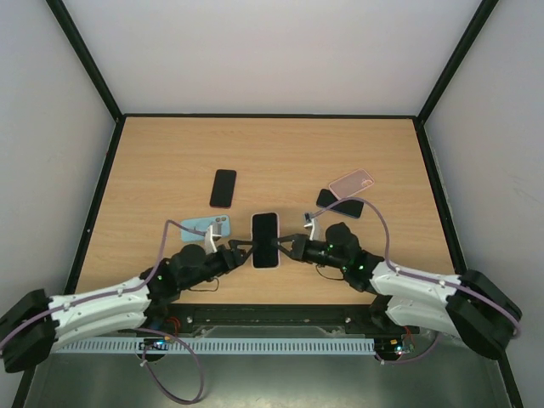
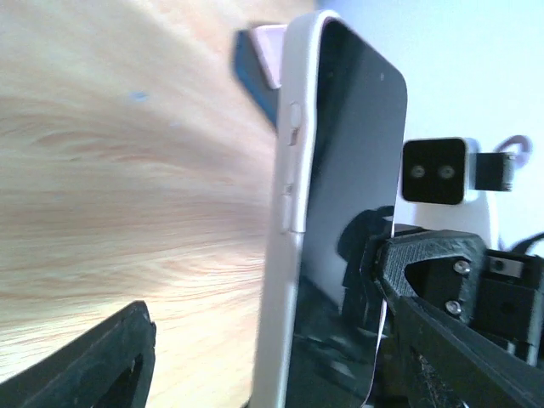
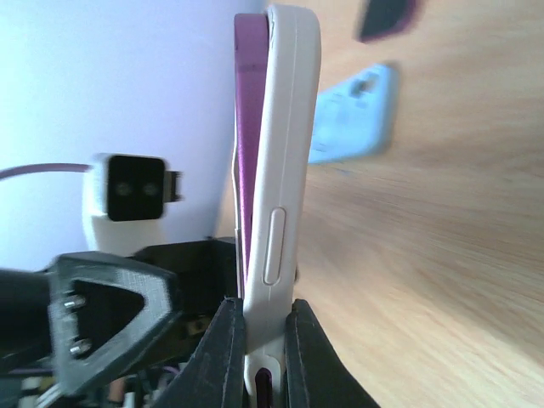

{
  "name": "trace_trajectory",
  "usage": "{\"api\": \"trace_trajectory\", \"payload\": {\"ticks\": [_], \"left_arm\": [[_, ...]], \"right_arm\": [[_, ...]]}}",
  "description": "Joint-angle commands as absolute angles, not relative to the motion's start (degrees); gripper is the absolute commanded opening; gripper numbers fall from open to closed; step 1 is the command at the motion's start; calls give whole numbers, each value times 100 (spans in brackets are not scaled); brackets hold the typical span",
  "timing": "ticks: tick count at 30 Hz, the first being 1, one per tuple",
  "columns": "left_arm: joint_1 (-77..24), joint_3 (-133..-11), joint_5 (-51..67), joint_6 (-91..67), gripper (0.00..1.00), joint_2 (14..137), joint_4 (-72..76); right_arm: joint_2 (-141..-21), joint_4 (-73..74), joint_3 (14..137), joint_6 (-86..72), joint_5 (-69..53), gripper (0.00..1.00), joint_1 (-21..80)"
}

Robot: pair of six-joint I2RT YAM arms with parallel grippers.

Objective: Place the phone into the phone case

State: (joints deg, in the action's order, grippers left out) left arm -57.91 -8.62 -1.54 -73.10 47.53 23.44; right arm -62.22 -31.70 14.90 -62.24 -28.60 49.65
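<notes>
A phone with a dark screen (image 1: 265, 240) sits in a white phone case (image 3: 289, 127) and is held up flat above the table's near middle. My right gripper (image 3: 265, 310) is shut on the case's edge, one finger on each face. The phone's purple body (image 3: 249, 153) shows along the case's left side. My left gripper (image 2: 263, 297) stands open around the other end. One of its fingers (image 2: 93, 365) is well clear of the case back, and the other (image 2: 442, 314) is beside the screen. In the top view the two grippers (image 1: 246, 249) (image 1: 286, 246) face each other across the phone.
On the wooden table (image 1: 153, 170) lie a black phone (image 1: 223, 188), a light blue case (image 1: 206, 226), a pink case (image 1: 351, 181) and another dark phone (image 1: 340, 204). Black rails edge the table on the left, right and far sides.
</notes>
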Motion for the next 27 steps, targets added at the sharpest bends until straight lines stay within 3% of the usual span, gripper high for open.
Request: {"api": "trace_trajectory", "payload": {"ticks": [1, 9, 16, 19, 21, 27], "left_arm": [[-5774, -742, 123, -6813, 76, 3822, 2295], [-5774, -815, 926, -6305, 61, 3502, 2903], [-5774, -596, 1315, -6495, 30, 4086, 4074], [-5775, -597, 1443, -6418, 10, 4165, 4233], [-5774, -556, 1454, -6399, 3, 4122, 4245], [-5774, -404, 1844, -6232, 2, 3786, 4159]], "right_arm": [[-5435, -4171, 1525, -6419, -3321, 2, 4990], [-4981, -4101, 1735, -6518, -3506, 2, 4992], [-5044, -4114, 1711, -6569, -3606, 2, 4986], [-5033, -3980, 1714, -6488, -3654, 4, 4991], [-4979, -3759, 1752, -6370, -3716, 8, 4990], [-4592, -3435, 1642, -6303, -3646, 34, 4987]]}}
